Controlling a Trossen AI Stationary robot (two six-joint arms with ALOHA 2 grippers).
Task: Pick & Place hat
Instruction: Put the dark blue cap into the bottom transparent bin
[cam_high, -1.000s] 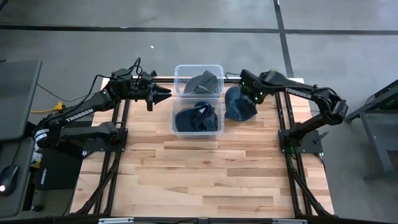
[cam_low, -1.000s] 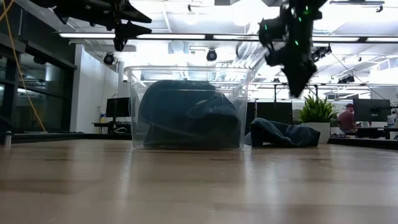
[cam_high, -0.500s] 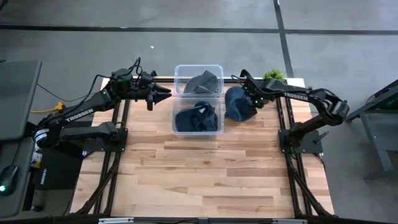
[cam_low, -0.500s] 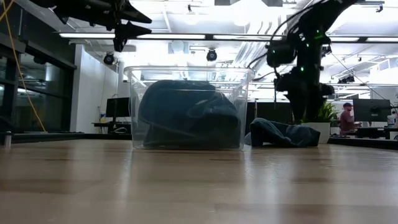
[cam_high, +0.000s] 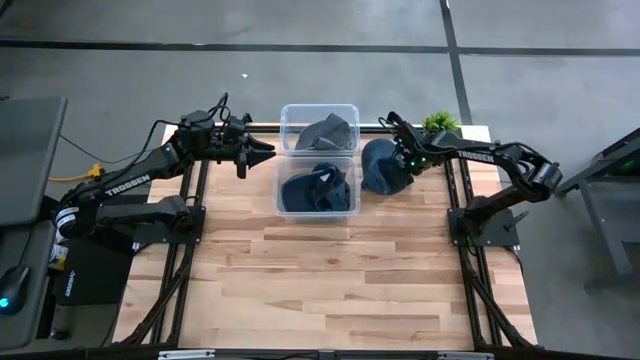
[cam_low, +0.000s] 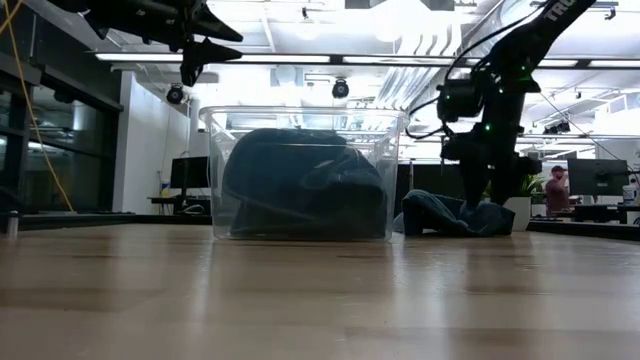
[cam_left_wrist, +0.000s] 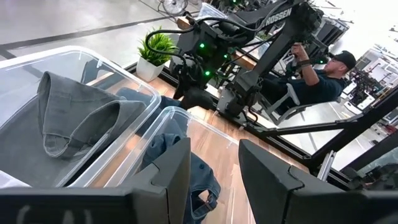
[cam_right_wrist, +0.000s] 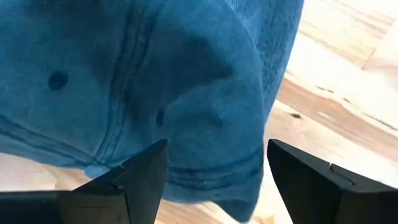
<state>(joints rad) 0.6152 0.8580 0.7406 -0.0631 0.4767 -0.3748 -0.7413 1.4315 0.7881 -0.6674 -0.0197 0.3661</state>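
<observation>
Blue denim hat (cam_high: 382, 166) lies on the table (cam_high: 330, 270) just right of the clear bins (cam_high: 318, 172). Right gripper (cam_high: 400, 160) is lowered, spread around its edge, apparently not yet touching. Left gripper (cam_high: 262, 152) waits left of the bins, fingers parted, holding nothing.

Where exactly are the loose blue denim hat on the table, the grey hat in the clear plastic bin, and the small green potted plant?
Blue denim hat (cam_high: 380, 167), high view, on its crown.
Grey hat (cam_high: 325, 131), high view, on its folded top.
Green potted plant (cam_left_wrist: 158, 46), left wrist view, on its leaves.
</observation>
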